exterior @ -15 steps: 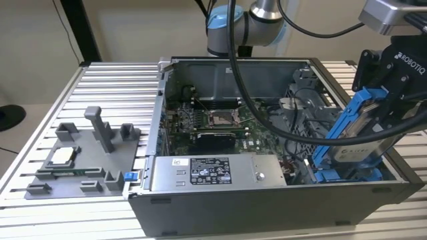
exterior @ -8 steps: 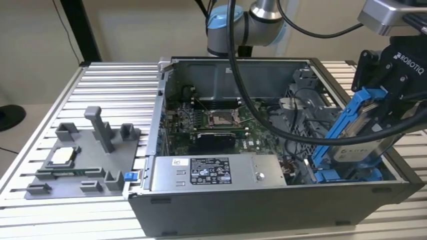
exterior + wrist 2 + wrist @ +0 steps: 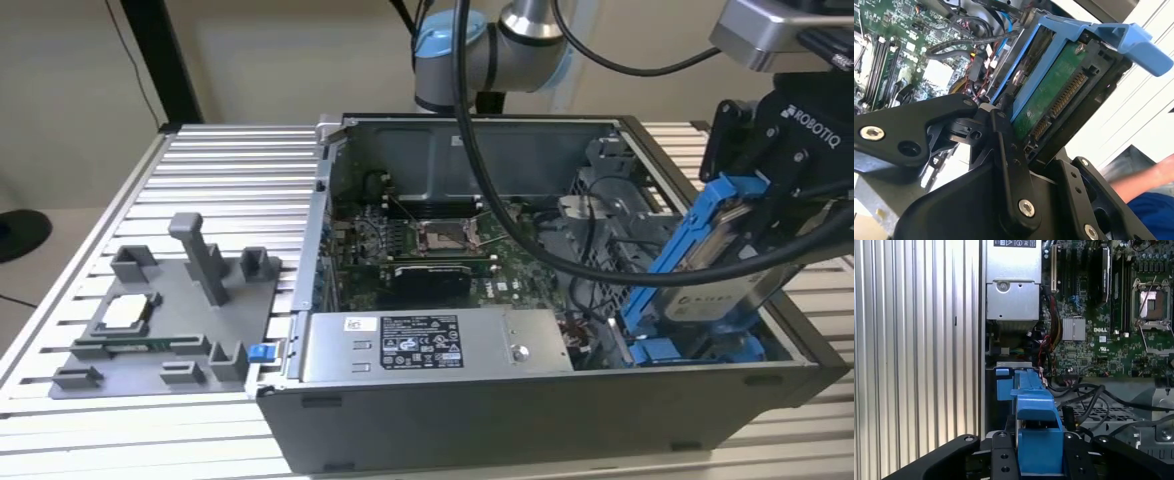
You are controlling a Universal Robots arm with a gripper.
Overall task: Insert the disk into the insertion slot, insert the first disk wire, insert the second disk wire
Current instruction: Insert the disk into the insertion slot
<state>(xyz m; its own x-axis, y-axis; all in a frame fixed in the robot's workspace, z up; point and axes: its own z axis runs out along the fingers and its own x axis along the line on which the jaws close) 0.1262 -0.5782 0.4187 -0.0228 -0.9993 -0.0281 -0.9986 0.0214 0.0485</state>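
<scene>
The disk (image 3: 714, 298), silver-grey with a white label in a bright blue carrier frame, hangs tilted and nearly on edge over the case's front corner at the exterior view's right. My gripper (image 3: 761, 185) is shut on its upper part. The disk's lower end reaches down toward the insertion slot (image 3: 694, 350), whose blue rails show at the case floor. In the second wrist view the black fingers (image 3: 1004, 131) clamp the disk (image 3: 1054, 95), with its green board and connector facing out. In the first wrist view the blue carrier (image 3: 1036, 407) sits between the fingers (image 3: 1004, 460).
Inside the open grey case lie a silver power-supply box (image 3: 427, 345), the motherboard (image 3: 427, 245) and loose black cables (image 3: 1079, 392) beside the slot. A grey fixture (image 3: 160, 320) stands on the ribbed table at the exterior view's left. A person's arm (image 3: 1149, 175) shows beyond the case.
</scene>
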